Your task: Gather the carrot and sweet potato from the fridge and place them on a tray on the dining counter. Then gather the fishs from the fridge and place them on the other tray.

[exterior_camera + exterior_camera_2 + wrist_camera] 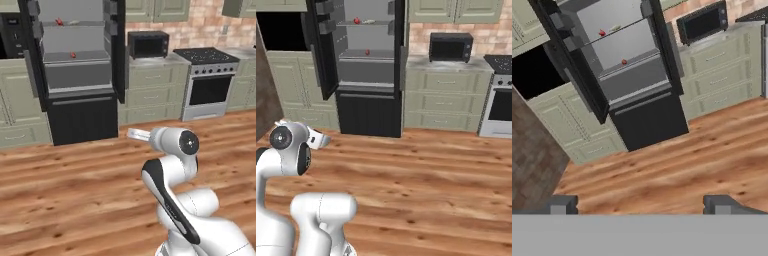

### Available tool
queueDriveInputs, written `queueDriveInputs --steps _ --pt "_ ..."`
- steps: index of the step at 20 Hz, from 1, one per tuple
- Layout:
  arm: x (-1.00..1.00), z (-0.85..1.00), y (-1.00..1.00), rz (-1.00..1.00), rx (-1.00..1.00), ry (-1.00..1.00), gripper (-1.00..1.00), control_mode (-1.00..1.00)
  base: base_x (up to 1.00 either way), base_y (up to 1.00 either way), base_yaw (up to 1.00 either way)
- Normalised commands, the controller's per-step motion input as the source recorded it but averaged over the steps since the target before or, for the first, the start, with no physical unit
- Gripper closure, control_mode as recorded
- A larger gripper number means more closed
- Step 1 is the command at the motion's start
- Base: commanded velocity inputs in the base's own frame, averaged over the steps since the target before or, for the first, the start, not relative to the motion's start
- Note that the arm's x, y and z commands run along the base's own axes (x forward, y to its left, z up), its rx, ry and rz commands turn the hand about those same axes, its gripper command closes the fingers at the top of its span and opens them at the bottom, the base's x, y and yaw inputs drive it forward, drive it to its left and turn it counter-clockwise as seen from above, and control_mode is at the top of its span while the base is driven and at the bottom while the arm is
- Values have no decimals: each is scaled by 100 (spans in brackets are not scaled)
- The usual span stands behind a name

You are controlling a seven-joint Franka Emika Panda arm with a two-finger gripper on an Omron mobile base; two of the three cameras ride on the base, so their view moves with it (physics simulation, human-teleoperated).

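The fridge [75, 65] stands across the wood floor [75, 190] from me with its doors swung open, and the light grey shelves inside are easy to see. On the top shelf sits a small red thing [59, 22] with a pale slim thing [73, 22] just beside it; I think these are the two fish, but they are too tiny for me to be sure. One shelf lower there is a small round reddish lump [73, 55], which may be the sweet potato. I cannot find the slim orange carrot anywhere in the fridge, so it may be hidden behind a shelf edge or a door. My hand [639, 205] is open wide and holds nothing, and it hangs well away from the fridge, pointing at it. So I think I am near the start of a trip to fetch something, with most of the job left to do. I cannot say what is already on the trays. Beside the fridge a black microwave [148, 44] sits on the green table [150, 62], and next to that is a stove [210, 82].
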Motion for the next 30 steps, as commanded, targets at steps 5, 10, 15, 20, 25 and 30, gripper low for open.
queueDriveInputs --steps 5,10,15,20,25,30 --pt "0 0 0 0 0 0 -100 100 95 45 -9" --pt "0 0 0 0 0 0 -100 100 94 50 -10" --pt "0 0 0 0 0 0 -100 100 85 29 -5" --pt "0 0 0 0 0 0 -100 100 85 29 -2" --pt "0 0 0 0 0 0 -100 100 83 41 -4" --pt "0 0 0 0 0 0 -100 100 81 42 -4"
